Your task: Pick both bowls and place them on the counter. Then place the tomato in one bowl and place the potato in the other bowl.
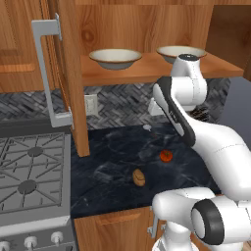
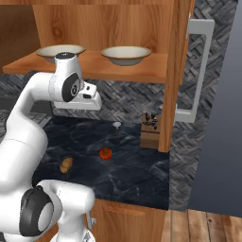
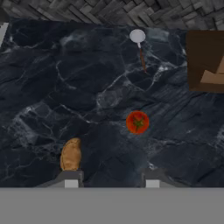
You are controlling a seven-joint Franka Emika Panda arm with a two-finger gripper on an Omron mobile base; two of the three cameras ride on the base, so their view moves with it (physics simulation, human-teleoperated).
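Note:
Two cream bowls with tan rims stand side by side on the wooden shelf, one to the left (image 1: 115, 58) (image 2: 60, 51) and one to the right (image 1: 179, 51) (image 2: 125, 54). Below them, on the black marble counter (image 1: 110, 152) (image 2: 134, 168) (image 3: 65, 87), lie the red tomato (image 1: 166, 156) (image 2: 106, 153) (image 3: 137, 122) and the tan potato (image 1: 138, 177) (image 2: 66, 165) (image 3: 71, 154). My gripper (image 3: 111, 180) hangs high above the counter, pointing down, open and holding nothing. The potato shows just above its left fingertip and the tomato lies farther ahead, between the fingers' lines.
A grey stove (image 1: 29, 171) borders the counter on the left. The open cabinet door with its long handle (image 1: 49, 73) (image 2: 196, 71) stands out beside the shelf. A knife block (image 2: 151, 127) (image 3: 205, 61) and a small white-topped utensil (image 1: 147, 127) (image 2: 116, 125) (image 3: 137, 36) sit near the back wall.

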